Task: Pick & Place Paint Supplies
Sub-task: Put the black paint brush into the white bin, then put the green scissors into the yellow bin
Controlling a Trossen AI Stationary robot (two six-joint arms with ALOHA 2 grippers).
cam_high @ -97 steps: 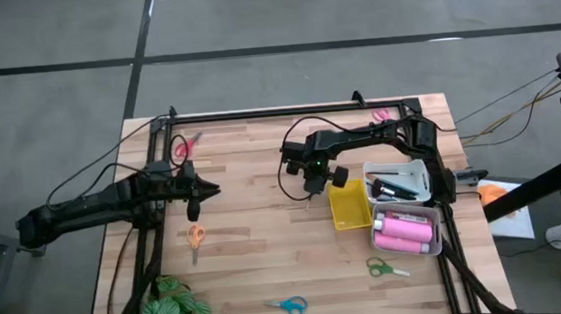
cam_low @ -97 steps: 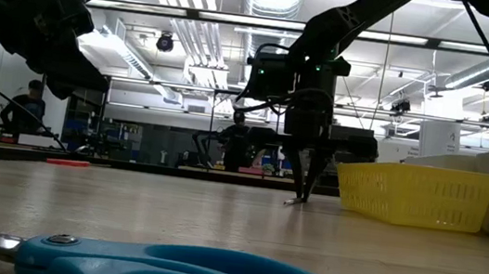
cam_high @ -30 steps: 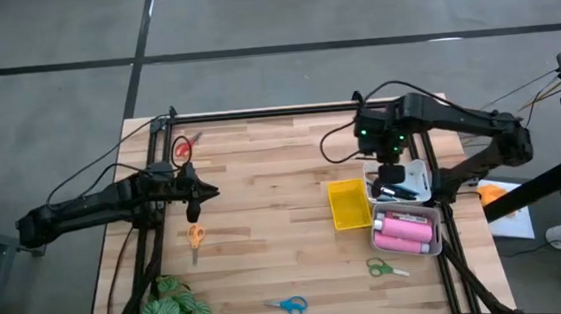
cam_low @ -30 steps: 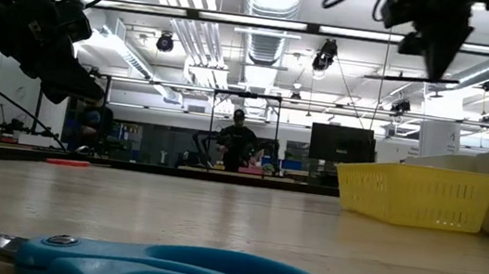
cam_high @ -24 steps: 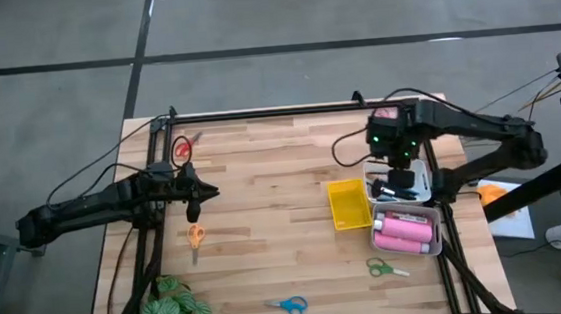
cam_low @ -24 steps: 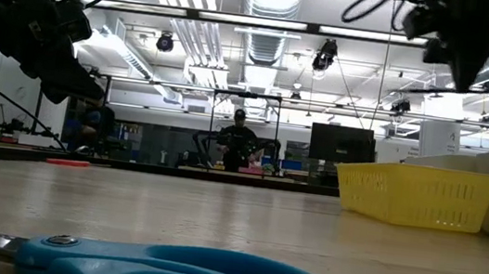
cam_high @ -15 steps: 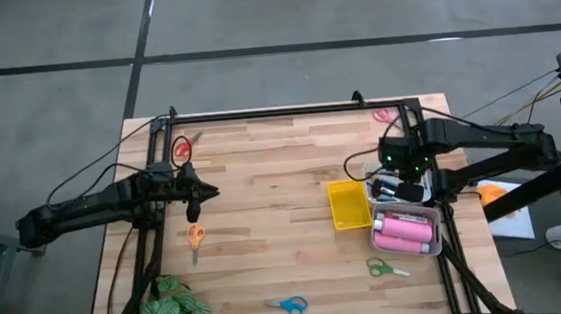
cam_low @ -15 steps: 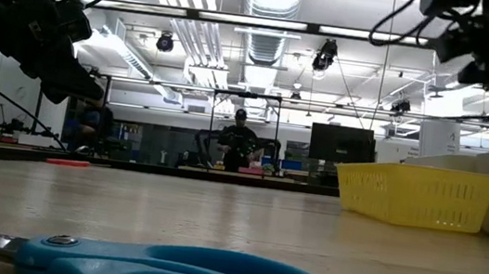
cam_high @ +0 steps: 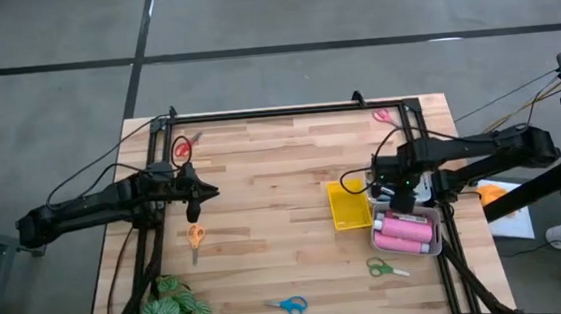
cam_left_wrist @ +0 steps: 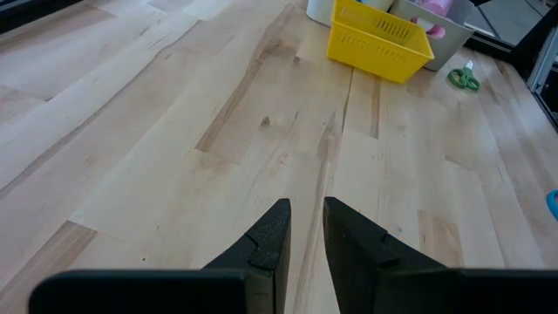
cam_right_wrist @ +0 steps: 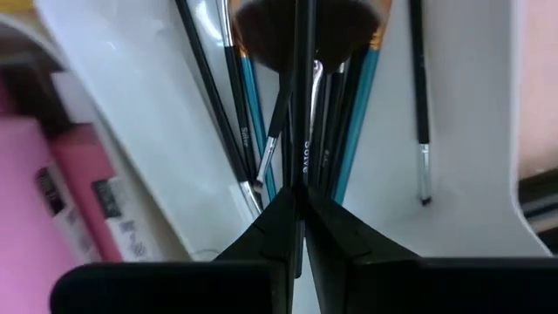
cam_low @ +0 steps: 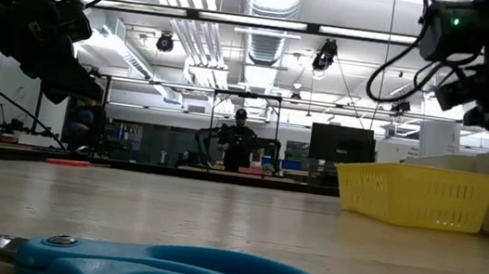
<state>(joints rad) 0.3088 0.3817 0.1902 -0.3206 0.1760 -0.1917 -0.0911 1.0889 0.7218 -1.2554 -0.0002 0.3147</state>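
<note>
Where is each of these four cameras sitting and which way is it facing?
High: overhead, straight down on table, both arms.
Low: tabletop level, past blue scissors into the room.
Left wrist: past left pincer toward yellow tray.
Right wrist: right pincer, shut on thin brush, over white tray.
Shared: yellow tray, three views.

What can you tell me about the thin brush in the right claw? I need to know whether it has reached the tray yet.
The thin brush is a slim dark stick with faint pale lettering on its handle. The right claw is shut on it, one finger pressing each side. It hangs over the white tray, lined up lengthwise with the brushes already lying there: teal-handled and black ones, plus a fluffy black brush. Its tip is lost among them, so whether it touches them cannot be told.
</note>
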